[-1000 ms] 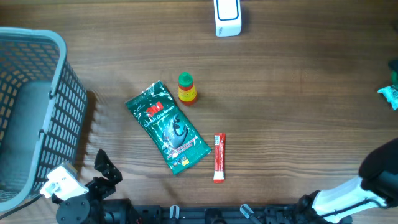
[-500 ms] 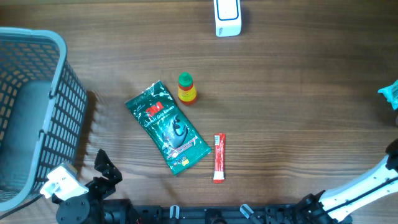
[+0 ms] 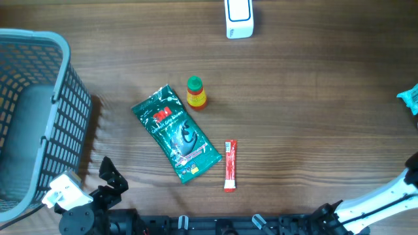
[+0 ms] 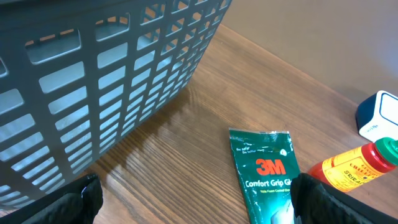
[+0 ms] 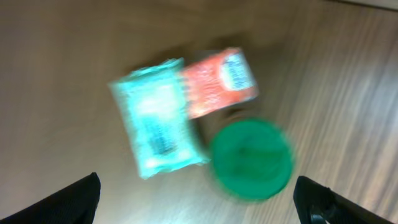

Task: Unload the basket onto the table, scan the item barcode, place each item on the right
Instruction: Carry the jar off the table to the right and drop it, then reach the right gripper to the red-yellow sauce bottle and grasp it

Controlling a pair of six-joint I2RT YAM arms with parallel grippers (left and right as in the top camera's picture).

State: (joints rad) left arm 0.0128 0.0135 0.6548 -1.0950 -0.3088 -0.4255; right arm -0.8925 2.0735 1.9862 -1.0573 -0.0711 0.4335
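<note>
Two claws gape wide, empty; green 3M packet (image 3: 176,134) lies ahead-right of left gripper (image 4: 199,200), long axis diagonal; right gripper (image 5: 199,202) well apart, left arm nearer.

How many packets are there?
4: green packet mid-table, red stick beside it, teal packet and red packet together at the right edge. More may be hidden.

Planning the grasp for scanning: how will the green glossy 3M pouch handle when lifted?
Probably floppy: the green glossy 3M pouch looks like thin crinkled film, lying flat on the wooden table. Likely light; its shiny surface may slip.
</note>
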